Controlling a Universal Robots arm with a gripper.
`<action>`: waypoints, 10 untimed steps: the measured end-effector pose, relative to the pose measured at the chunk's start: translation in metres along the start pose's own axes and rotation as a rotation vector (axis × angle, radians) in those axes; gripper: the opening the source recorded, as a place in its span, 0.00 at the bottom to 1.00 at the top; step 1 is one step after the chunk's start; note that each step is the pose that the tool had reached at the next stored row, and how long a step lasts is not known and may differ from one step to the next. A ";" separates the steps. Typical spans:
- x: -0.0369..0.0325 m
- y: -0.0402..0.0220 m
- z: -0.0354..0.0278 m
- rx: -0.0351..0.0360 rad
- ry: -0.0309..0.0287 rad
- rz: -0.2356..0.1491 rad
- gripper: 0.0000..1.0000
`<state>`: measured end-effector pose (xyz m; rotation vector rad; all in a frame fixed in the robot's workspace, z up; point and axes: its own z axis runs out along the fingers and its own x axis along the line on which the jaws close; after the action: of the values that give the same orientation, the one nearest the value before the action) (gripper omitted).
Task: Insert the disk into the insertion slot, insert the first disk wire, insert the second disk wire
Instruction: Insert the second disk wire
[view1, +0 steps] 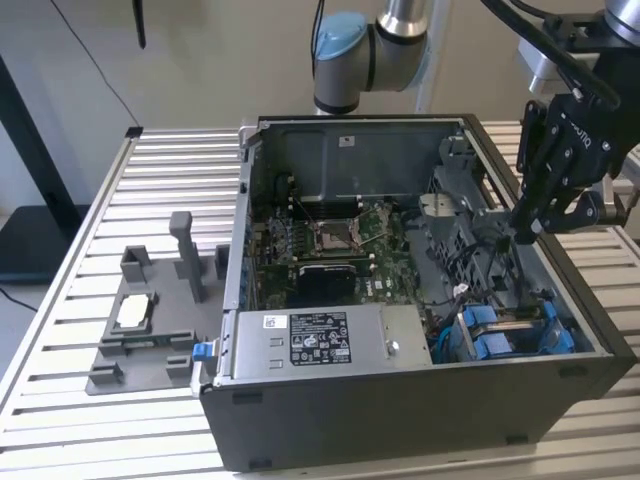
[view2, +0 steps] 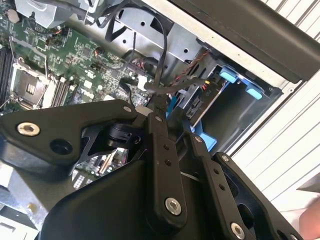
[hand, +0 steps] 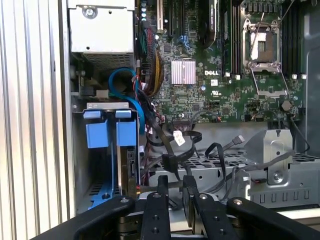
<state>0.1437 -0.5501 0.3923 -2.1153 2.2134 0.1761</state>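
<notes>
The disk (view1: 508, 336) sits in the insertion slot (view1: 545, 300) at the case's near corner on the exterior view's right, with its blue carrier tabs (hand: 107, 134) facing up. My gripper (view1: 522, 232) hangs inside the case just behind that slot. In both wrist views its fingers (hand: 163, 186) are closed together on a black disk wire (view2: 160, 87), which loops up from the fingertips. The gripper (view2: 156, 109) holds the wire a short way from the disk's blue tabs (view2: 228, 76). The wire's plug end is hidden.
The open dark grey case (view1: 400, 420) holds a green motherboard (view1: 330, 235), a labelled silver power-supply box (view1: 320, 340) and loose black cables (hand: 220, 155). A grey fixture (view1: 150, 325) stands on the slatted table at the exterior view's left.
</notes>
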 end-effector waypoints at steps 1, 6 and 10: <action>-0.0001 0.0006 0.0000 0.0000 0.0007 0.000 0.27; -0.0002 0.0054 0.0003 0.0002 0.0038 0.000 0.27; 0.0000 0.0087 0.0008 0.0004 0.0166 -0.002 0.27</action>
<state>0.1350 -0.5496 0.3918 -2.1262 2.2203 0.1585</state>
